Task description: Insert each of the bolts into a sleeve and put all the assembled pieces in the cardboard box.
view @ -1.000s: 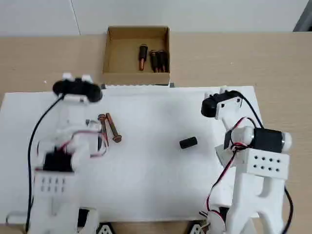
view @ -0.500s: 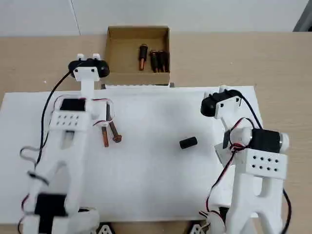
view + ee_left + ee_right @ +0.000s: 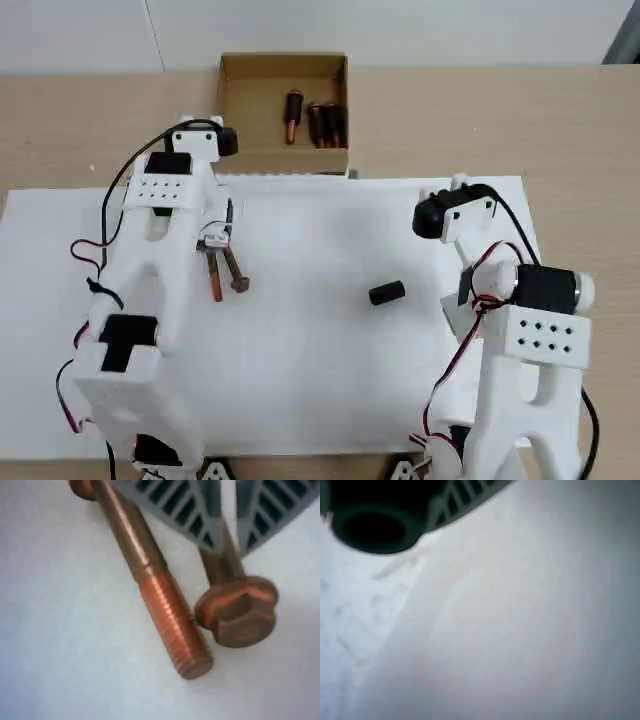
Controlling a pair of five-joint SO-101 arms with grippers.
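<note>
1. The left arm (image 3: 165,225) has swung forward out of its fold. One bolt still lies almost alongside the other, and the right arm (image 3: 520,320) is unchanged.
2. The left gripper (image 3: 231,550) sits on the shank of the flange-headed bolt (image 3: 235,611), just behind the head. I cannot tell if it is clamped.
3. That bolt's long axis runs from front right to back left, pointing left of the cardboard box (image 3: 228,110). The second bolt (image 3: 165,605) lies just beside it, reversed.
4. The sleeve (image 3: 386,293) lies well apart on the table, nearer the right arm.
</note>
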